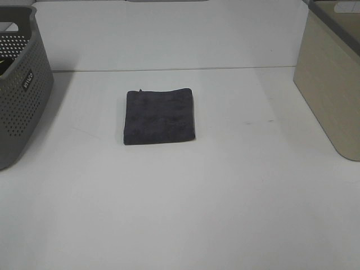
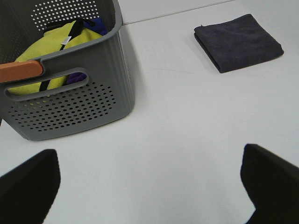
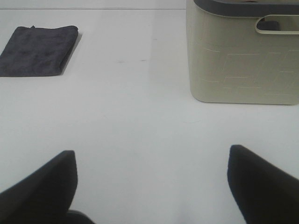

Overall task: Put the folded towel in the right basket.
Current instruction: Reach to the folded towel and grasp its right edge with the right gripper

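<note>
The folded towel (image 1: 160, 115) lies flat on the white table (image 1: 180, 214), between the grey perforated basket (image 1: 19, 95) and the beige right basket (image 1: 332, 95), well apart from both. The left end effector (image 2: 149, 175) and the right end effector (image 3: 150, 175) hover above the table, each with fingers spread apart.

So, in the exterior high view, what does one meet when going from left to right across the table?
grey perforated basket → folded dark towel → beige basket
</note>
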Robot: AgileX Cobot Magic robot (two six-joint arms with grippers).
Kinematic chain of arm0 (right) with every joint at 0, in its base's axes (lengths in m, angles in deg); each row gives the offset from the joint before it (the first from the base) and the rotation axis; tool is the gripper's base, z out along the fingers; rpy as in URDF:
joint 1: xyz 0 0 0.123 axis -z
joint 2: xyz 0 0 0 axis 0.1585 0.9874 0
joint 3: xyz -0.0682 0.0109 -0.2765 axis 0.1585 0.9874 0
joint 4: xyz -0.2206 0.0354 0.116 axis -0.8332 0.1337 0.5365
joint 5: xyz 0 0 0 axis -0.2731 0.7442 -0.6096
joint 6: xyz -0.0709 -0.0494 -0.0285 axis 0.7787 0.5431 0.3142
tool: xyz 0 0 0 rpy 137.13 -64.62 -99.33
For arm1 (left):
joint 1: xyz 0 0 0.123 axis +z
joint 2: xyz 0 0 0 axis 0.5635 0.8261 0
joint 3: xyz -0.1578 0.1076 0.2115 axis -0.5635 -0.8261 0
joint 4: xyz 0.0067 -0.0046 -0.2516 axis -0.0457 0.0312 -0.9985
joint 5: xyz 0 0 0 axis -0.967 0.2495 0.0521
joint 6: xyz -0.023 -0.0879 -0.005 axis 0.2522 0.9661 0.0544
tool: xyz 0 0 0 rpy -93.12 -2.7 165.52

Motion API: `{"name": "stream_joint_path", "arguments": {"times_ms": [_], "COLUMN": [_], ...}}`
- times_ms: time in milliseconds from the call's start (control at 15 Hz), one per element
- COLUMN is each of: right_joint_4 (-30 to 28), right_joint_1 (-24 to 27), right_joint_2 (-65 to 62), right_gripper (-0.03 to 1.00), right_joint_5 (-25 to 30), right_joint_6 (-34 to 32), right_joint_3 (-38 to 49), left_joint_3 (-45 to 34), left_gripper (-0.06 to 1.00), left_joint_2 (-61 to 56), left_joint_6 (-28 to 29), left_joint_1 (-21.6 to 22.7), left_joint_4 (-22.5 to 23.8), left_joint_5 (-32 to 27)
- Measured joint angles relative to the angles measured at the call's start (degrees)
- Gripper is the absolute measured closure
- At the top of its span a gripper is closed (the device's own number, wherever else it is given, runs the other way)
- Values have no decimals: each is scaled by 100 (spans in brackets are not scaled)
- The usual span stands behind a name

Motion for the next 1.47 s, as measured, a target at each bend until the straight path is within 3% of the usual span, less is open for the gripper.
{"name": "stream_joint_path", "arguments": {"times_ms": [400, 600, 1000, 1467], "right_joint_4": [0, 23, 344, 1621], "right_joint_1": [0, 0, 0, 0], "right_joint_2": [0, 561, 3335, 6921], "right_gripper": [19, 22, 23, 23], "right_joint_5": [-17, -441, -1324, -1404], "right_joint_6": [-6, -63, -109, 1134], "right_joint_3": [0, -172, -1049, -3363], "left_joint_3": [0, 0, 0, 0], "left_gripper": [-4, -4, -4, -4], "left_joint_2": [0, 0, 0, 0], "left_joint_6": [0, 0, 0, 0], "left_joint_1": [0, 0, 0, 0], "left_joint_4": [0, 0, 0, 0], "left_joint_5": [0, 0, 0, 0]}}
